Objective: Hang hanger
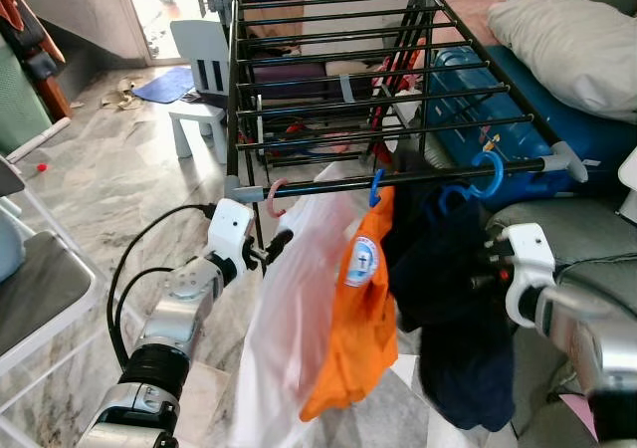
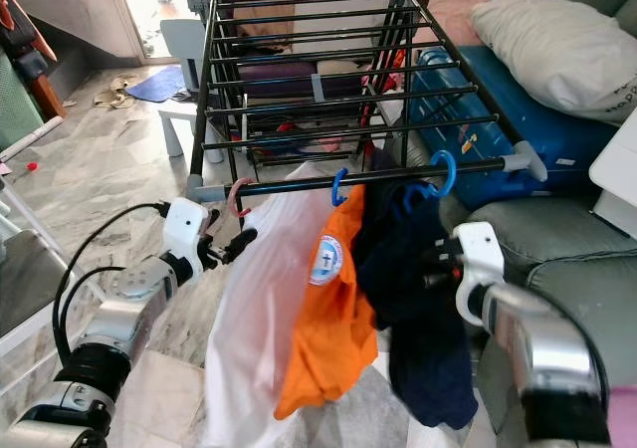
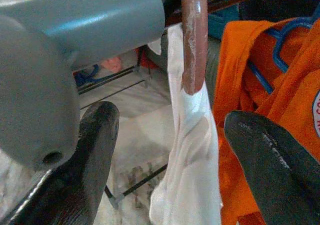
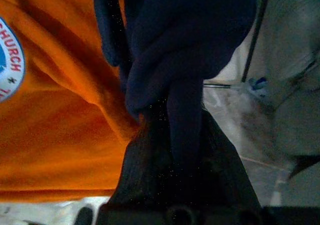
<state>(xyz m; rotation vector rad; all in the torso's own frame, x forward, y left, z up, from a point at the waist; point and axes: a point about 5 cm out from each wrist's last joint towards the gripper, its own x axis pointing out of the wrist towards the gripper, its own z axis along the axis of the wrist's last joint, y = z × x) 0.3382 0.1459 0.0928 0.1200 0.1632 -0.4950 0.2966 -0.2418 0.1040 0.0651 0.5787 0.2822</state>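
A black drying rack [image 1: 338, 70] stands in front of me. Three hangers hook over its front bar [image 1: 398, 180]. The pink hanger [image 1: 276, 197] carries a white garment [image 1: 289, 319]. A blue hanger [image 1: 376, 187] carries an orange shirt [image 1: 358, 309]. Another blue hanger [image 1: 488, 174] carries a navy garment [image 1: 448, 269]. My left gripper [image 1: 279, 244] is open just below the pink hook, and its fingers [image 3: 95, 150] stand either side of the hook's tip [image 3: 193, 40] and the white cloth. My right gripper [image 1: 485, 264] is shut on a fold of the navy garment [image 4: 185, 60].
A white child's chair [image 1: 204, 80] stands behind the rack on the marble floor [image 1: 119, 169]. A blue case [image 1: 518, 119], a pillow [image 1: 567, 40] and a grey sofa [image 1: 567, 219] lie to the right. A folding chair [image 1: 40, 289] is at the left.
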